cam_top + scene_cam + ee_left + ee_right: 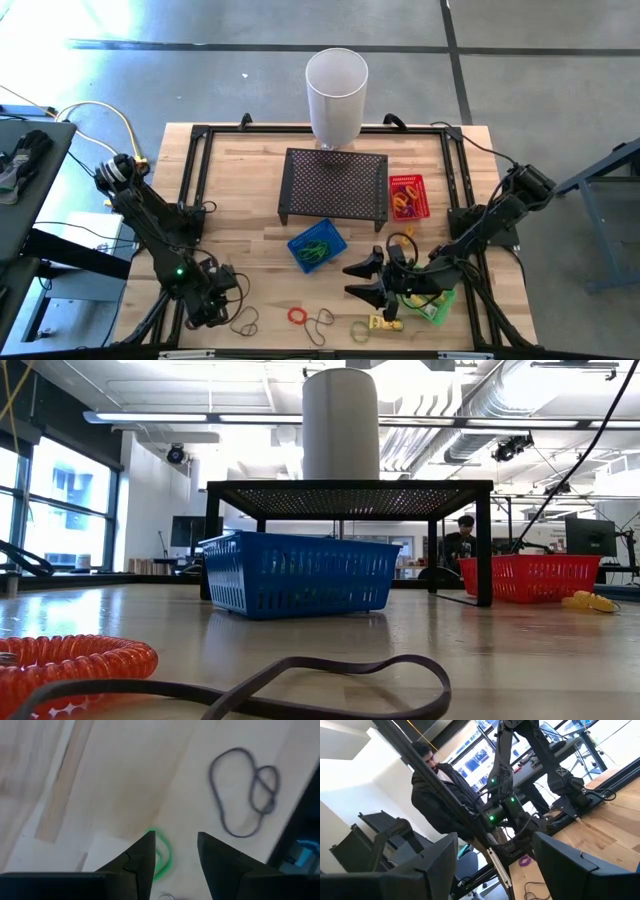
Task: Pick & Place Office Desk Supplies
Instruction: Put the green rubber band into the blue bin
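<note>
From above, the wooden table (260, 170) carries a black perforated mesh stand (335, 185) at its centre, with a tall white cylinder (337, 95) just behind it. Three small plastic baskets already hold supplies: a blue basket (317, 245) with green loops, a red basket (407, 196) with orange and yellow pieces, and a green basket (432, 303) largely hidden under the right arm. So sorting looks partly done. Left loose along the near edge are a dark rubber band (245, 321), a red coiled loop (297, 316), an olive band (320, 320) and a yellow-green piece (378, 325). The left gripper (215, 305) hangs low beside the dark band; the right gripper (372, 280) points toward the loose items from over the green basket.

At table height, the red coiled loop (70, 660) and a dark band (300, 685) lie closest, with the blue basket (295, 575) and the stand's legs behind, and the red basket (530, 577) farther off.

The left wrist view shows its fingers (142, 862) partly apart and empty, just over a thin green loop (162, 855), the dark double-looped band (242, 790) lying well apart.

The right wrist view shows its fingers (427, 862) spread wide, holding nothing, facing the left arm and a person in a dark jacket (437, 795) beyond the table. The table's black frame rail crowds the near edge.
</note>
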Motion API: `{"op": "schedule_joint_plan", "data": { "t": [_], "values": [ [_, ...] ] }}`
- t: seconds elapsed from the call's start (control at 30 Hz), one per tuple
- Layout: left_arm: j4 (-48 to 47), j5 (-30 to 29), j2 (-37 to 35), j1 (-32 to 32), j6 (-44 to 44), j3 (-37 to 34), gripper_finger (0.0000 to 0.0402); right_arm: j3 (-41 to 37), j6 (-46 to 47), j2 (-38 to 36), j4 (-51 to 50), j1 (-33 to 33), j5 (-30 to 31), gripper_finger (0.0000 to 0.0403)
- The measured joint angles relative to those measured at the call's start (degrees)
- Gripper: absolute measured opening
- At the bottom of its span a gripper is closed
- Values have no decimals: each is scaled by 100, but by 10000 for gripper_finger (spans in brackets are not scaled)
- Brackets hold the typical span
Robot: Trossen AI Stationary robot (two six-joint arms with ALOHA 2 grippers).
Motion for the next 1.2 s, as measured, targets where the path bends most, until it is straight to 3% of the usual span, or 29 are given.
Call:
{"op": "schedule_joint_plan", "data": {
  "t": [0.37, 0.87, 1.2],
  "values": [
    [95, 101, 435, -4, -425, 2, 140, 0, 290, 0, 2, -27, -197, 246],
    [0, 901, 1181, 4, -564, 34, 140, 0, 444, 0, 3, -9, -329, 246],
    [79, 986, 1268, -21, -670, 13, 128, 0, 444, -2, 3, -9, -329, 246]
  ]
}}
